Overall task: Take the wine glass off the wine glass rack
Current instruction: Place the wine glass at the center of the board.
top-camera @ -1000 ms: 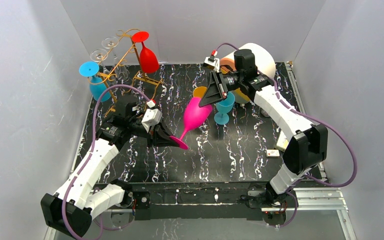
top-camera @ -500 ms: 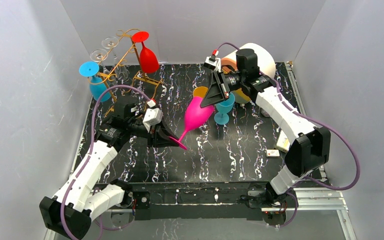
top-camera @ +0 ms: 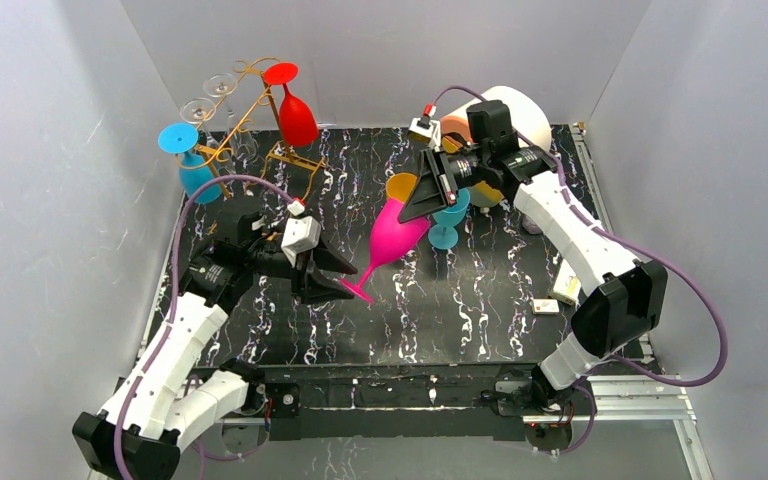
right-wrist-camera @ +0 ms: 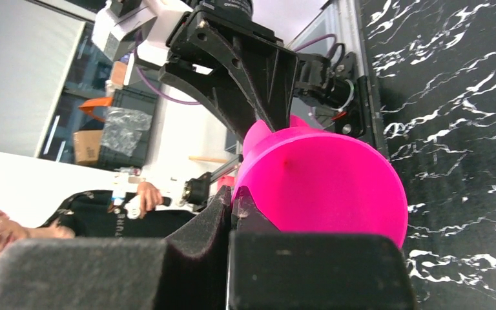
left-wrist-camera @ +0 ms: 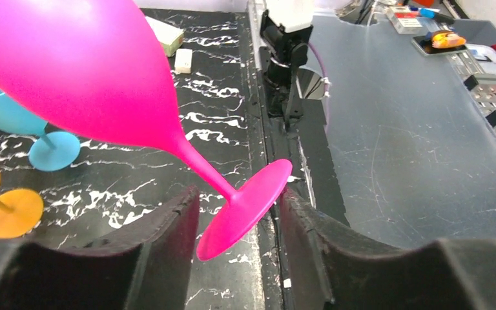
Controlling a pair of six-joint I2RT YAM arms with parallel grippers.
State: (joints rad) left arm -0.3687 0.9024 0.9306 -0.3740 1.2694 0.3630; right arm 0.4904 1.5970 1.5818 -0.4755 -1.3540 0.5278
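A pink wine glass (top-camera: 395, 232) hangs tilted over the middle of the table, bowl up and to the right, foot down and to the left. My right gripper (top-camera: 410, 207) is shut on its rim, and in the right wrist view the fingers (right-wrist-camera: 232, 194) pinch the edge of the pink bowl (right-wrist-camera: 336, 181). My left gripper (top-camera: 343, 277) is open with its jaws on either side of the pink foot (left-wrist-camera: 245, 206). The gold wire wine glass rack (top-camera: 250, 105) stands at the back left. It carries a red glass (top-camera: 296, 115), a blue glass (top-camera: 192, 168) and clear glasses (top-camera: 210, 95).
A teal glass (top-camera: 448, 218) and an orange glass (top-camera: 398, 184) stand on the black marbled table right behind the pink one. A big white roll (top-camera: 520, 115) sits at the back right. A small box (top-camera: 565, 285) and a small white piece (top-camera: 545, 307) lie near the right edge.
My right gripper has shut on the pink glass's rim. My left gripper has opened and let go of the foot.
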